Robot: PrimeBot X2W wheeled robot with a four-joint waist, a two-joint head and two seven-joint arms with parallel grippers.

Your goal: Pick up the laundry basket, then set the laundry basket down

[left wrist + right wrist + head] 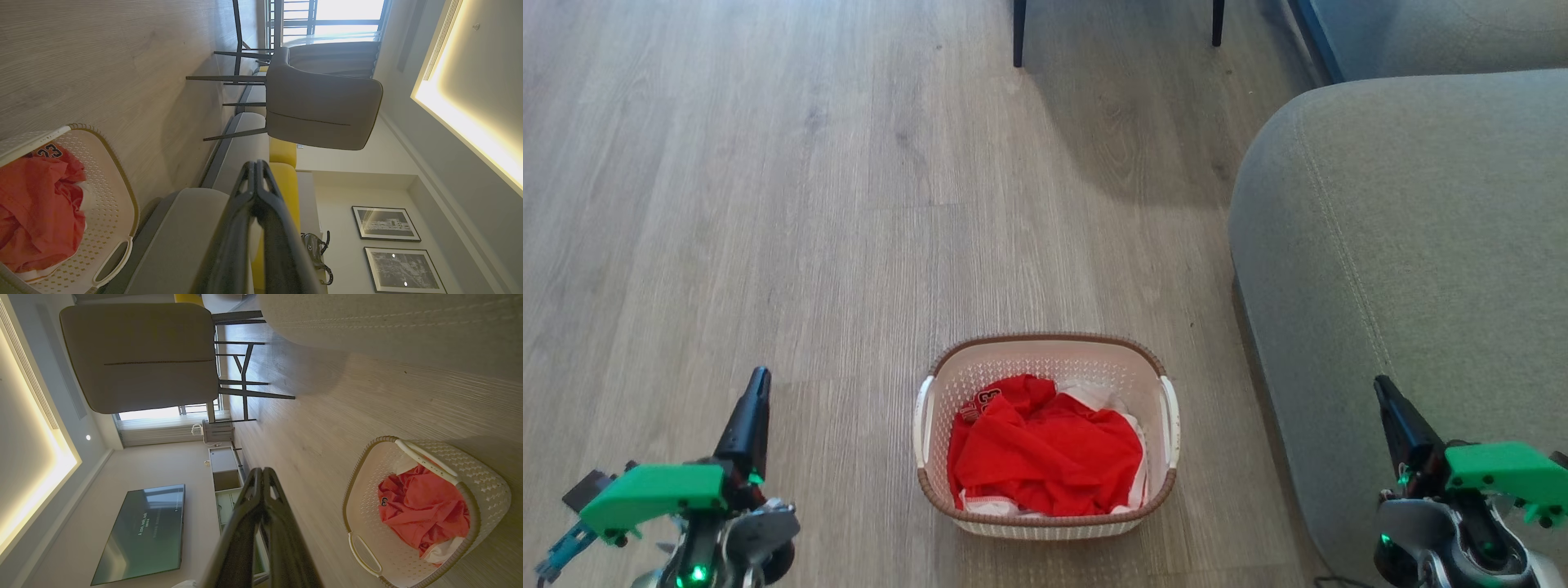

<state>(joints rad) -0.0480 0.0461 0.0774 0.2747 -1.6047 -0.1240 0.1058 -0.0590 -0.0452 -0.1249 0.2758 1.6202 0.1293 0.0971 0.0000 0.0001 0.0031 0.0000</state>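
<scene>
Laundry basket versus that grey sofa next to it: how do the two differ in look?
The laundry basket is small, cream-white perforated plastic with a brown rim; the sofa is bulky, grey fabric with stitched seams. The laundry basket is open-topped and holds red clothing; the sofa is a closed, rounded mass. Both stand on the wooden floor, side by side without touching.
</scene>
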